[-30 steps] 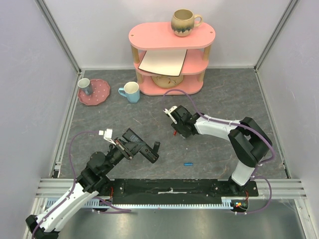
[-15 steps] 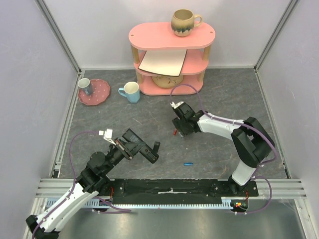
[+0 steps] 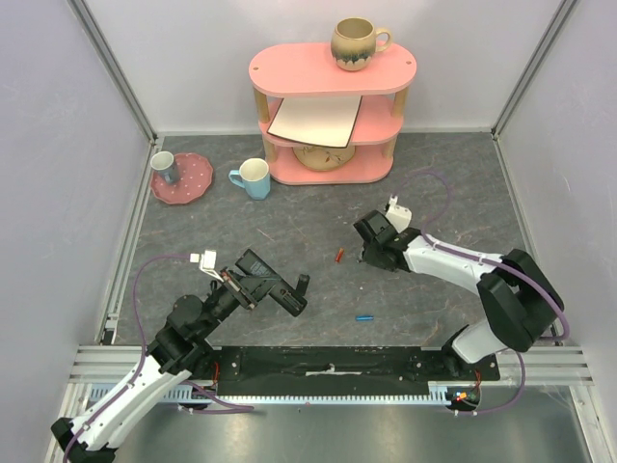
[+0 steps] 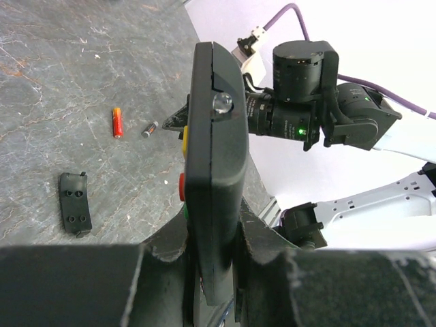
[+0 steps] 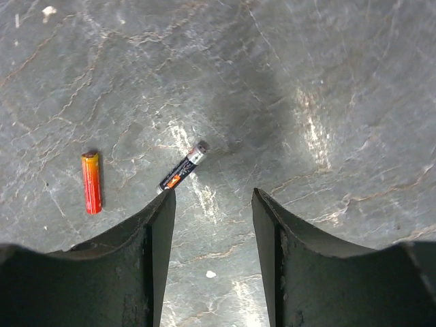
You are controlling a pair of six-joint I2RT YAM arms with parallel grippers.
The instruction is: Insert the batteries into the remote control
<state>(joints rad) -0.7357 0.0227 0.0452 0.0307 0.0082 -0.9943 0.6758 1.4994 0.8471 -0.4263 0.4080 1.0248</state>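
One red-orange battery [image 5: 91, 182] lies loose — left pincer [image 4: 216, 262] clamps remote [image 4: 214, 157].

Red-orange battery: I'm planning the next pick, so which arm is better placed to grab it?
Right. The right claw, open and empty, hangs low over the table beside the red-orange battery; the left claw is shut on the remote control.

Black remote control [image 4: 212, 163], edge-on, clamped in left gripper [image 4: 212, 255]; red-orange battery [image 5: 91, 182] and black battery [image 5: 182, 167] lie near each other, blue battery [image 3: 364, 316] well apart.
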